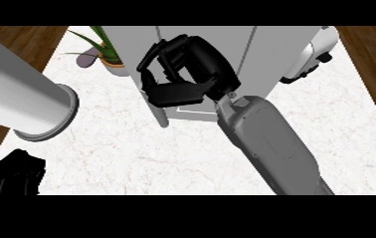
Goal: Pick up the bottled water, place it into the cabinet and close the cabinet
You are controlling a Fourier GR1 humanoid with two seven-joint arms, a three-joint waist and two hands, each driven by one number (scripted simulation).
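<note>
Reaching toward twelve o'clock, the right hand (180,75) sits against the grey cabinet (242,53), fingers curled together at the front, holding nothing visible. The bottled water cannot be seen. At eight o'clock the left hand (18,175) shows; its fingers I cannot tell. A potted plant (106,53) stands at eleven o'clock on the marble counter (147,157)

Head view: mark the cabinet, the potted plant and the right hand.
cabinet (220,39), head view, front panel.
potted plant (112,61), head view, pot's rim.
right hand (192,66), head view, back of the hand.
</note>
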